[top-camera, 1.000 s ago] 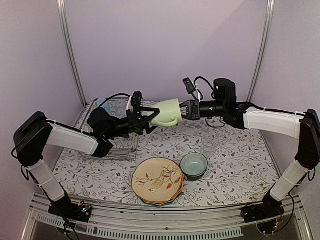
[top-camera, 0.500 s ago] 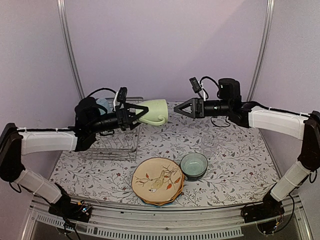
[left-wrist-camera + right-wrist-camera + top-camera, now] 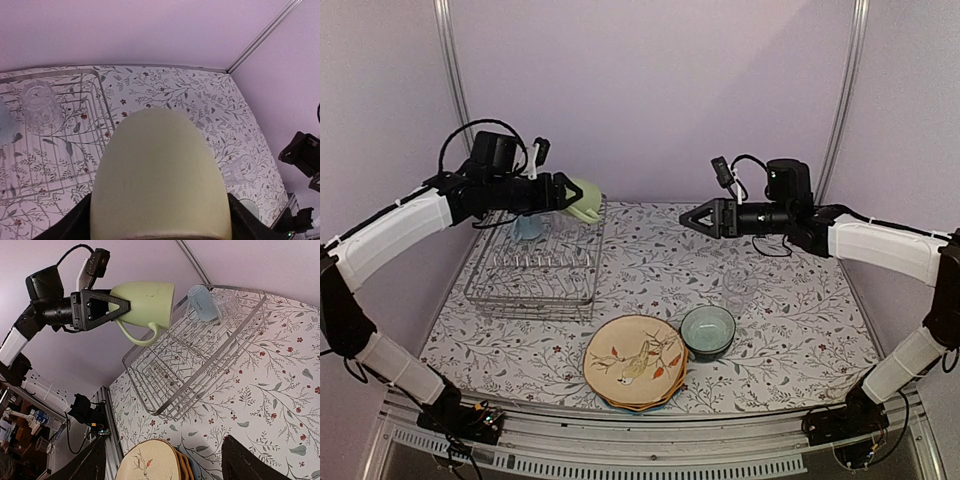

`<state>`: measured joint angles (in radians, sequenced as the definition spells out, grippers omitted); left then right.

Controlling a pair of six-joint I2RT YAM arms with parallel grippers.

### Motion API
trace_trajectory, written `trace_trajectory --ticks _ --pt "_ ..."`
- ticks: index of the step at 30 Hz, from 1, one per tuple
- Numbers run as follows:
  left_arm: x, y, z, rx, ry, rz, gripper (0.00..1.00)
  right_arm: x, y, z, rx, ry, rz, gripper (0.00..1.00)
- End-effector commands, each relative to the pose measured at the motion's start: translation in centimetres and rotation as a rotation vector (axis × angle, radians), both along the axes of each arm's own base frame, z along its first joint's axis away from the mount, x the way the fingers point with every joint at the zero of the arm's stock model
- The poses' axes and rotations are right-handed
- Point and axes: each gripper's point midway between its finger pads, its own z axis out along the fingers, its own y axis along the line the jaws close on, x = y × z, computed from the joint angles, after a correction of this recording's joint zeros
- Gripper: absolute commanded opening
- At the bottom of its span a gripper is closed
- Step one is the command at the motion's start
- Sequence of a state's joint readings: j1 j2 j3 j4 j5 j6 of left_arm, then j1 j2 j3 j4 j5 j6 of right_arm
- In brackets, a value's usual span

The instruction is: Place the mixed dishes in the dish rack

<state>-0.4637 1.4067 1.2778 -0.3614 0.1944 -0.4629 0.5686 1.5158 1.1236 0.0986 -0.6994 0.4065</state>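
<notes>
Left gripper [image 3: 563, 192] is clamped on a pale yellow-green mug [image 3: 584, 199], holding it on its side in the air over the far right corner of the silver wire dish rack [image 3: 532, 296]. A light blue mug [image 3: 527, 224] sits at the rack's far end. Right gripper [image 3: 686, 221] hovers above the table, jaws spread, empty. The step in hand appears to be racking this mug; next it likely needs lowering among the tines before release
</notes>
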Motion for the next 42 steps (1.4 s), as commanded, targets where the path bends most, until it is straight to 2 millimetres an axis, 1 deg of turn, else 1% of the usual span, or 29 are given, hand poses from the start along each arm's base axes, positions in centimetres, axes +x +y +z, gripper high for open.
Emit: trace_trajectory --ticks 1,4,6,7,9,10,15,18,21,28,32,37,39,42 --pt "2.7 2.6 -1.0 0.260 0.008 0.071 0.00 0.1 -0.3 -2.0 -0.041 0.033 -0.018 0.78" --pt "4.8 3.2 -1.7 0.343 0.033 0.100 0.00 0.0 -0.5 -2.5 -0.054 0.036 -0.024 0.78" --pt "6.2 3.6 -2.6 0.390 0.060 0.110 0.00 -0.1 -0.7 -2.7 -0.065 0.038 -0.029 0.78" --pt "7.1 3.7 -3.5 0.416 0.079 0.112 0.00 -0.1 -0.7 -2.8 -0.070 0.039 -0.032 0.78" --pt "8.5 3.7 -4.2 0.449 0.092 0.115 0.00 -0.2 -0.8 -3.1 -0.077 0.038 -0.034 0.78" --pt "9.3 3.6 -4.1 0.453 0.086 0.115 0.00 -0.2 -0.9 -3.2 -0.079 0.038 -0.033 0.78" --pt "12.3 2.8 -5.9 0.505 0.113 0.089 0.00 -0.5 -1.1 -3.8 -0.089 0.045 -0.037 0.78" --pt "13.9 1.7 -7.0 0.514 0.132 0.057 0.00 -0.6 -1.3 -4.2 -0.098 0.052 -0.041 0.78" --pt "14.8 1.2 -8.4 0.527 0.154 0.038 0.00 -0.6 -1.5 -4.3 -0.107 0.049 -0.052 0.78" --pt "15.8 1.9 -11.7 0.606 0.207 0.059 0.00 -0.8 -2.2 -4.8 -0.129 0.047 -0.079 0.78" --pt "16.2 1.7 -13.3 0.614 0.223 0.051 0.00 -0.9 -2.4 -5.6 -0.140 0.060 -0.086 0.78" --pt "17.0 1.6 -15.1 0.632 0.232 0.060 0.00 -1.0 -2.5 -6.3 -0.151 0.077 -0.089 0.78" --pt "17.3 1.9 -15.5 0.647 0.234 0.075 0.01 -1.0 -2.7 -6.5 -0.158 0.080 -0.102 0.78" --pt "17.8 2.0 -16.0 0.658 0.234 0.084 0.04 -1.1 -3.5 -7.5 -0.204 0.104 -0.134 0.78"
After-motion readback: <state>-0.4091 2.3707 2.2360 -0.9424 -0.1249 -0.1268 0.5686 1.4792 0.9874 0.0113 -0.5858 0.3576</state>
